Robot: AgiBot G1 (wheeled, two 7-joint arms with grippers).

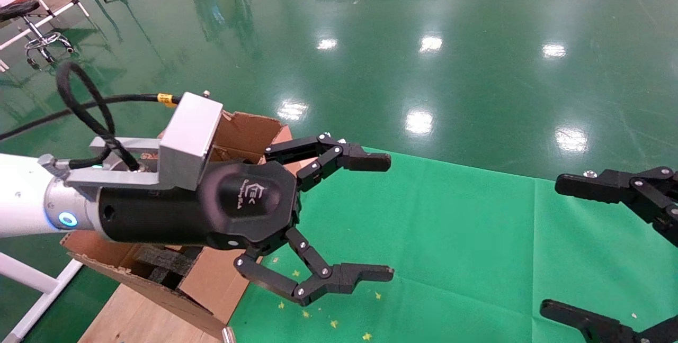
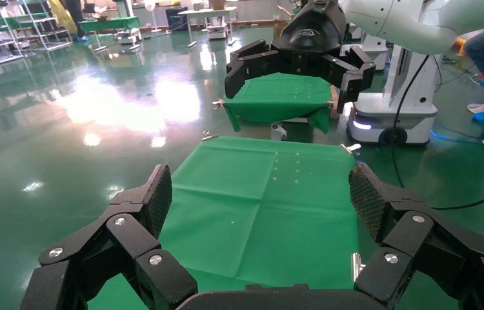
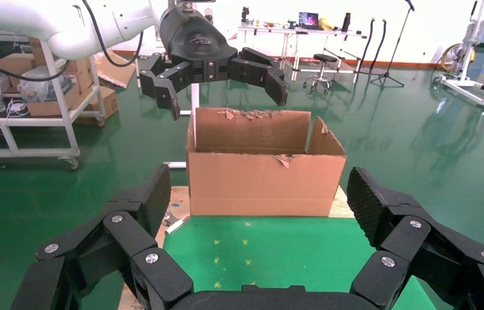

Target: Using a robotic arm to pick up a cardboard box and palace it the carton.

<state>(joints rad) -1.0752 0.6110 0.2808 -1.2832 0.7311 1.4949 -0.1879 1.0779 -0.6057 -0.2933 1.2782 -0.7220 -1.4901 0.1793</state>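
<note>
Head view: carton (image 1: pixel 212 285) stands at the left end of the table, on a wooden board (image 1: pixel 137 319) just beside the cloth (image 1: pixel 450 242) that covers the rest of the tabletop. Foam blocks (image 1: pixel 164 263) sit inside the carton. Left gripper (image 1: pixel 365 216) hangs above the carton's near-right edge, fingers spread and reaching out over the cloth. Right gripper (image 1: pixel 572 245) is at the right edge of the table, above the cloth, fingers apart, well apart from the left one. Right wrist view: carton (image 3: pixel 265 171) lies beyond the cloth (image 3: pixel 278 258), left gripper (image 3: pixel 220 81) above it.
</note>
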